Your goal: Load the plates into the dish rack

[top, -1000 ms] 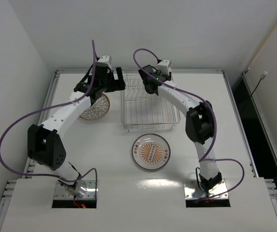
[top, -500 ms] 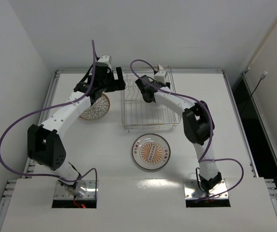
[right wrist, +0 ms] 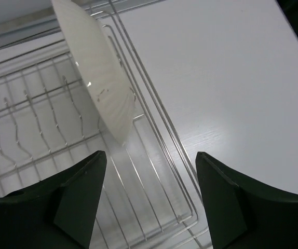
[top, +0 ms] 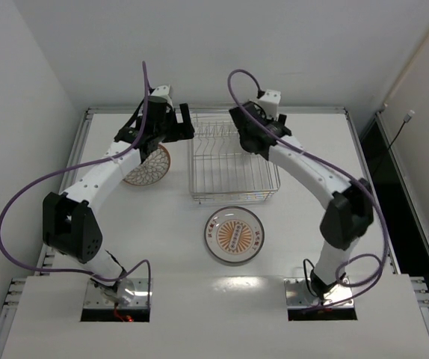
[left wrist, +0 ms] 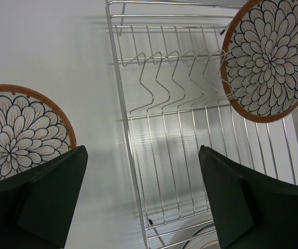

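Closest to the arm bases, low in the middle of the overhead view, the sunburst plate (top: 233, 235) lies flat on the white surface (top: 162, 224). It sits just outside the near side of the dish rack (top: 226, 168), so it has not been loaded yet.

Further back, left of centre, the flat petal plate (top: 149, 168) also lies on the surface beside the rack's left wall, partly under the left arm (top: 106, 168). The left jaws hang over the gap between that plate and the rack. They stand wide apart with nothing between them, and in the left wrist view the plate shows at the left edge, clear of the fingers.

Furthest away, toward the upper right of the left wrist view, the racked petal plate (left wrist: 271, 59) stands on edge at the far right of the rack, tilted among the wires. The right wrist view shows its pale underside in the upper left. The right jaws are spread well apart just short of it, gripping nothing, and not touching it as far as I can see.

By my reckoning one plate of three is in, and the two flat ones are left to lift, tip upright and slot in
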{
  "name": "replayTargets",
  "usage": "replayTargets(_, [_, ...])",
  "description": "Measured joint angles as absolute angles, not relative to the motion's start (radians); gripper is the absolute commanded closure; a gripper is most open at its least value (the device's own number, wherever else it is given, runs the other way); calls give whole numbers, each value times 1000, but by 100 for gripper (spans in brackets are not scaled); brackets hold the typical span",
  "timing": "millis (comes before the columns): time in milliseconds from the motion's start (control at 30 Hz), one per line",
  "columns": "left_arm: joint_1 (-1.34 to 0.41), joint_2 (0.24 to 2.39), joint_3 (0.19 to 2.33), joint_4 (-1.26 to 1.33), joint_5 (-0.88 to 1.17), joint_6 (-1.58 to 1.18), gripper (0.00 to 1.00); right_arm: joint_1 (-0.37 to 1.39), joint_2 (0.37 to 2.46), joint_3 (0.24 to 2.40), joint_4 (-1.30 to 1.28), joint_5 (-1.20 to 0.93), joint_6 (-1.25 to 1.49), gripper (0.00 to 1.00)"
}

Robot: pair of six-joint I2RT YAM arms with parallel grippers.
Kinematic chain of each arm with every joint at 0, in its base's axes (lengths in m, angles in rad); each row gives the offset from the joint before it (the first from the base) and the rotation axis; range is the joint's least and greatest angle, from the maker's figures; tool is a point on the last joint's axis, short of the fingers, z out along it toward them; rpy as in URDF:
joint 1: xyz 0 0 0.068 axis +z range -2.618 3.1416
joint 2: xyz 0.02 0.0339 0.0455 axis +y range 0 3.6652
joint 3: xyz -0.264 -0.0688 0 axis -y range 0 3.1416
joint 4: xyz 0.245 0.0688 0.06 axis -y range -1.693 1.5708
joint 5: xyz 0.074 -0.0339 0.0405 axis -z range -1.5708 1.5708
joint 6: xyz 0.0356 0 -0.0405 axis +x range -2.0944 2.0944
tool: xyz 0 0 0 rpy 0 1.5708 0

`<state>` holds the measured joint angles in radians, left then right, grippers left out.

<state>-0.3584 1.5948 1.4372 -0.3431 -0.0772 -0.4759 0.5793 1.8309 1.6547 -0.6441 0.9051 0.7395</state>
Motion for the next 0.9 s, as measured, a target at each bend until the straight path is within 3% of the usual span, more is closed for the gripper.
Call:
replayTargets(433, [-358, 1595, 1437, -344, -98, -475, 13, 572, 1072, 717, -348, 319, 672, 34])
replayTargets(567, [-358, 1595, 1437, -344, -109, -476, 13, 571, 884, 543, -335, 202, 738, 37])
replayTargets(700, [-358, 1589, 1437, -346, -110, -475, 13, 572, 795, 439, -295, 129, 813, 39])
replayTargets(900, [-358, 1573, 1437, -346, -111, -475, 13, 572, 843, 265, -171, 17, 942, 41])
